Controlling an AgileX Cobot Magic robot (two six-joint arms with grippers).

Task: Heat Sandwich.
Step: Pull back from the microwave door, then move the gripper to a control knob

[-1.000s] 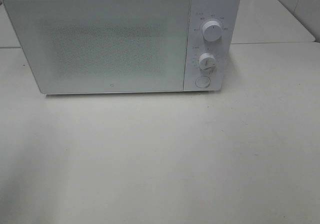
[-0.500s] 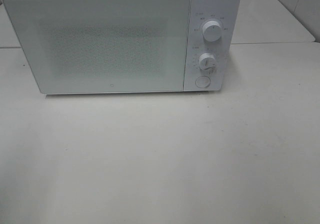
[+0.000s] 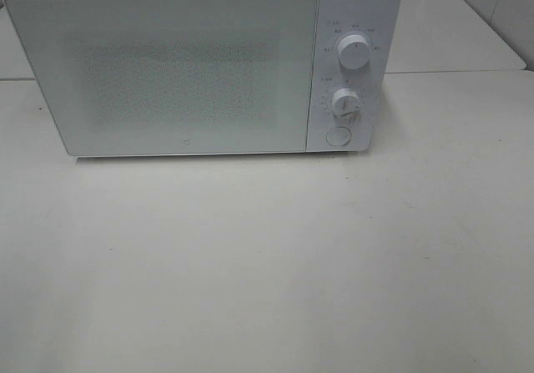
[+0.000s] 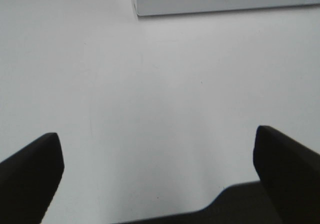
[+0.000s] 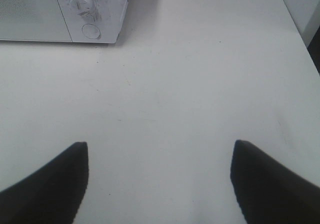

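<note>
tabletop [image 3: 267,264]: pale, fills the lower half of the high view.
microwave [image 3: 204,64]: white, upper left of frame, standing on the tabletop, door [image 3: 167,73] shut.
left claw [image 4: 155,136]: spread wide above the tabletop, holding nothing.
right claw [image 5: 160,145]: spread wide, holding nothing.
upper knob [image 3: 354,54], lower knob [image 3: 345,103], round button [image 3: 337,136]: stacked down the microwave's right panel.
sandwich: cannot tell where it is.

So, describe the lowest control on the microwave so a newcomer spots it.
The white microwave stands at the table's far side, control panel at its right end. Under two raised knobs sits a flat round button, the only flush control.
</note>
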